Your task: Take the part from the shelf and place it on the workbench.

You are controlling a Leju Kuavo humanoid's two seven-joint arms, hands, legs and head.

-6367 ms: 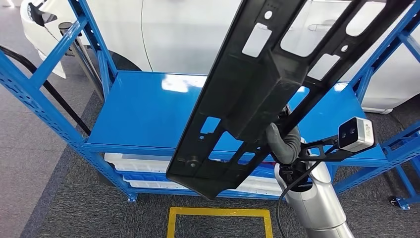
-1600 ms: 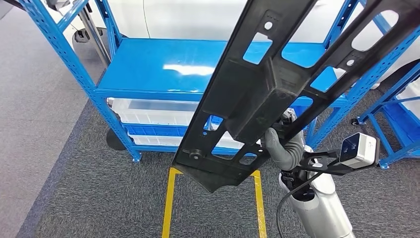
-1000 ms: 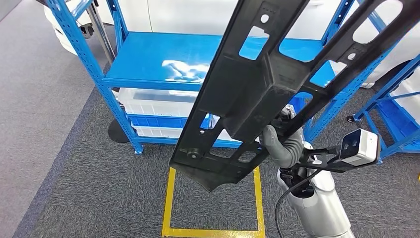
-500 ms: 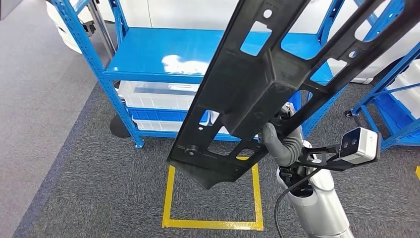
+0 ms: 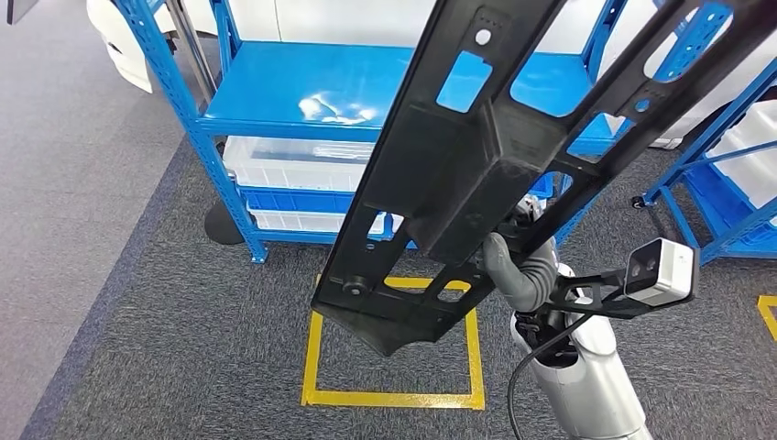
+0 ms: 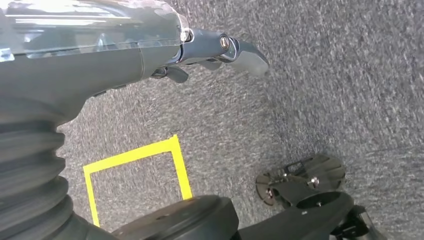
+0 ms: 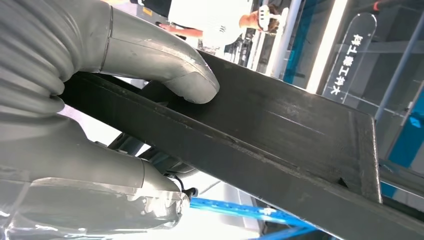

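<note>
Head view: the right hand point(image 5: 519, 270) grasps the long black part point(image 5: 476, 174), held tilted in the air above grey carpet and a yellow floor square point(image 5: 396, 346), in front of the blue shelf point(image 5: 302, 87). Right wrist view: the thumb point(image 7: 165, 62) presses on the part's flat face. Left wrist view: the left hand point(image 6: 200, 52) hangs empty over the carpet, fingers loosely apart.
</note>
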